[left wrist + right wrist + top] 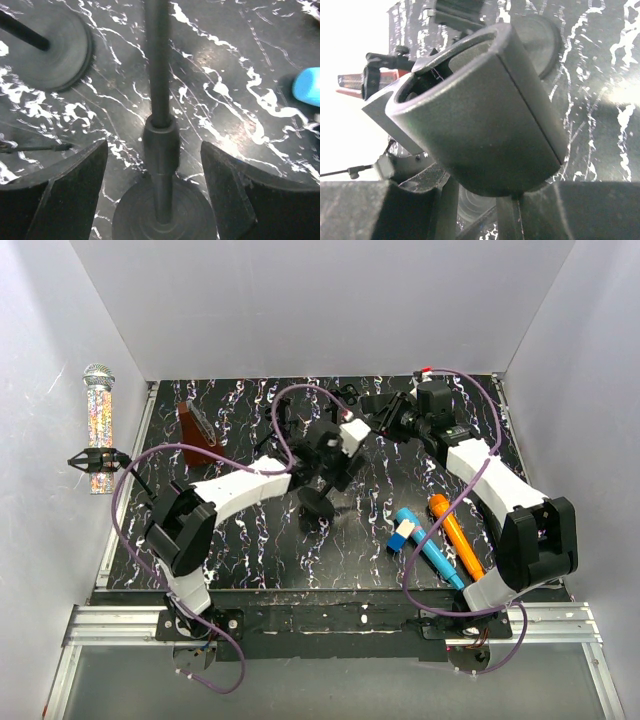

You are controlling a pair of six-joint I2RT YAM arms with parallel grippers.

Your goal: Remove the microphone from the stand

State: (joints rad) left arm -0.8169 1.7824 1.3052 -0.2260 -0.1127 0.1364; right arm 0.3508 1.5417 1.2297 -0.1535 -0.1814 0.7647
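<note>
A glittery microphone (97, 418) with a silver head sits upright in a black clip (96, 458) at the far left, by the wall. The red-brown block shows small at the left of the right wrist view (351, 80). My left gripper (330, 455) is open, its fingers on either side of a black stand pole (160, 145) above its round base (131, 217), not touching it. My right gripper (397, 418) is at a grey empty clip (480, 110) that fills its view. Its jaws stand apart below the clip, and contact is unclear.
A blue microphone (424, 544) and an orange one (455, 535) lie on the table at the right. A red-brown block (197, 430) stands at the back left. A second round stand base (57, 47) lies beside the pole. White walls enclose the table.
</note>
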